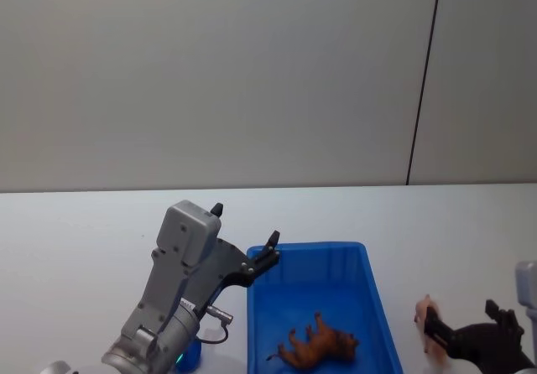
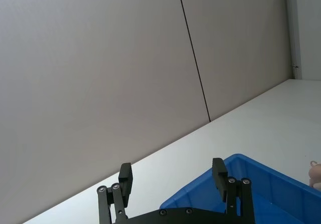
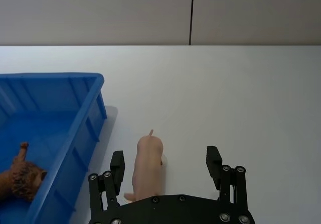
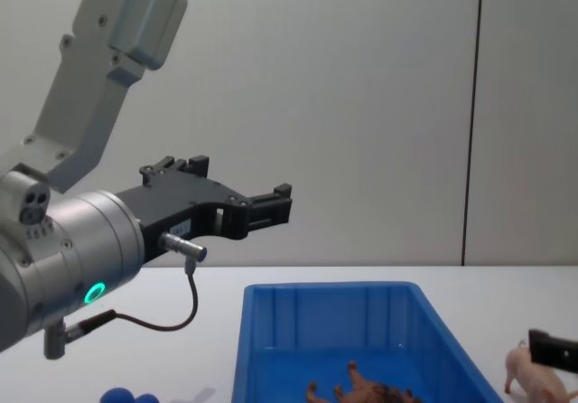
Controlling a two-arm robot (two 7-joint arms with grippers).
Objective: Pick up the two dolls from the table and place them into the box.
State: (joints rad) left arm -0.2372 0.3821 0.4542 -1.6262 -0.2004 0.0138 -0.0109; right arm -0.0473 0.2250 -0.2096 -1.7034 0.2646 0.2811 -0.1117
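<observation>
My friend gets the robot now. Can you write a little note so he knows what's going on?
Left gripper: open, empty, raised by the far left corner of the box.
Right gripper: open, low, around the pig, not gripping it.
Brown doll: lying in the box. Done.
Pig: standing on the table, right of the box.
Left to do: close on the pig, lift it, drop it in the box.

The head view looks forward and down over the counter to the far wall. The chest view sits lower, level across it. Wrist views peer closely past the left gripper and right gripper. All four share the blue box.
</observation>
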